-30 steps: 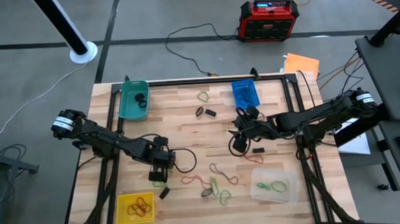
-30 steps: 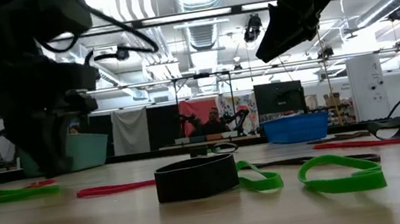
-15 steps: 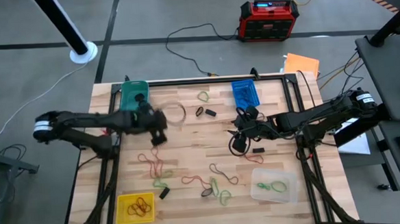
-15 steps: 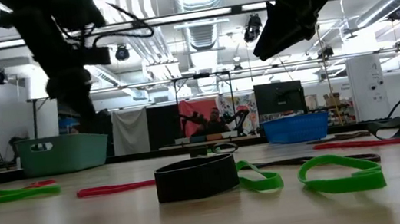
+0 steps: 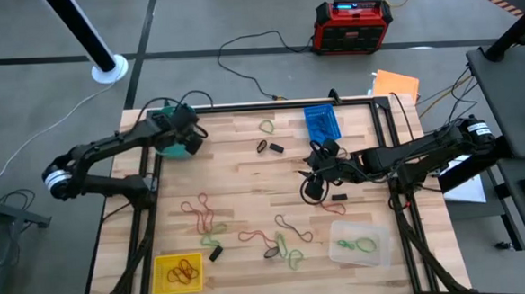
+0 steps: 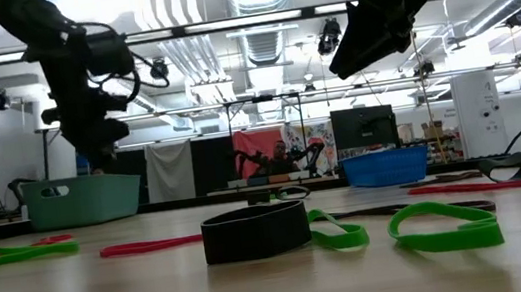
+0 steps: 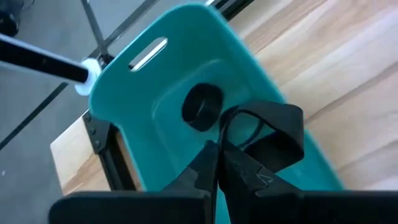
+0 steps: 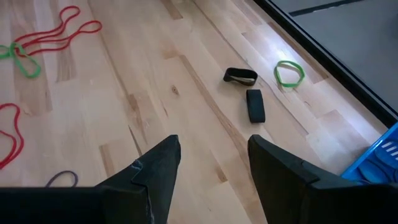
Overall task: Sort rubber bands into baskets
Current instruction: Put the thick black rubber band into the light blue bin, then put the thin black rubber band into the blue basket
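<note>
My left gripper [image 5: 186, 136] hangs over the teal basket [image 5: 166, 139] at the table's far left corner, shut on a wide black rubber band [image 7: 268, 132]. Another black band [image 7: 201, 106] lies on the basket's floor. My right gripper [image 5: 314, 178] is open and empty above the table's middle right, and its spread fingers show in the right wrist view [image 8: 211, 163]. Loose red [image 5: 199, 210], green [image 5: 267, 126] and black [image 5: 270, 147] bands lie flat on the wood. The blue basket [image 5: 321, 122], yellow basket [image 5: 177, 271] and clear basket [image 5: 358, 243] stand along the edges. My left gripper pinches the black band between its two fingers at one bend of the loop [image 7: 227, 138]. The fingers [image 7: 200, 167] come from above, slanting down toward the basket. The rest of the loop stands out beyond the fingertips, lifted clear above the teal basket's floor.
Several red and green bands and a black one [image 5: 216, 253] lie toward the table's near side. In the low view a black band [image 6: 255, 232] and green loops [image 6: 442, 225] lie close to the camera. A red-and-black box [image 5: 352, 25] stands on the floor beyond the table.
My left gripper has risen from the table near the near-left bands and swung toward the far left corner, carrying the black band until it hangs over the teal basket. It has stayed shut. My right gripper has kept still.
</note>
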Controlling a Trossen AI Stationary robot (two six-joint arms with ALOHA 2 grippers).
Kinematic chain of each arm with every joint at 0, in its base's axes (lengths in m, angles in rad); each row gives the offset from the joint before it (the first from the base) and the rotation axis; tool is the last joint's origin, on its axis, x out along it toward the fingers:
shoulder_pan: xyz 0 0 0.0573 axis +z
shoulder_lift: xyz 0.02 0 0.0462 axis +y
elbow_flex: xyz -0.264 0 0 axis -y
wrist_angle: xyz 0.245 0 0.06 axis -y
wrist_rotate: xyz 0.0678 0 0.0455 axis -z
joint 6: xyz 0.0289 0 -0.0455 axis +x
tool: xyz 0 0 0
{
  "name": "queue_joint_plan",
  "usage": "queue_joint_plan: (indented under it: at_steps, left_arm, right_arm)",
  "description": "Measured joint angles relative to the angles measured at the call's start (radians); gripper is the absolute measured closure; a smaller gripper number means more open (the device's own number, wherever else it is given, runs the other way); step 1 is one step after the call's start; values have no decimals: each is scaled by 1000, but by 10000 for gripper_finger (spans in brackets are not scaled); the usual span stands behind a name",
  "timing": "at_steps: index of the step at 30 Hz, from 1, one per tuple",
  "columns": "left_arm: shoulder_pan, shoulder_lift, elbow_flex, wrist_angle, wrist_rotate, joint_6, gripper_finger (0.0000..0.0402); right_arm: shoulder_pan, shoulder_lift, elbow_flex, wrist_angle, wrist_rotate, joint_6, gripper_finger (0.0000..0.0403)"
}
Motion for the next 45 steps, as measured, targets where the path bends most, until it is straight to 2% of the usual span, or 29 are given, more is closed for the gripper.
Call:
queue_joint_plan:
  at_steps: [9,20,27,32,39,45]
  left_arm:
    - [22,52,0,-3,-67,-9,390]
    - [17,58,0,-15,-71,-36,290]
    - [-30,14,0,-24,-71,-60,261]
    - [-133,-19,0,-20,-14,-107,260]
    - [-382,-65,0,67,18,-129,260]
    - [-628,-86,0,240,123,-9,260]
  right_arm:
    - [0,0,0,0,0,0,218]
    - [0,0,0,0,0,0,218]
    - [0,0,0,0,0,0,218]
    - [0,0,0,0,0,13,218]
    - [-1,0,0,0,0,60,218]
    - [0,0,0,-2,-9,114,218]
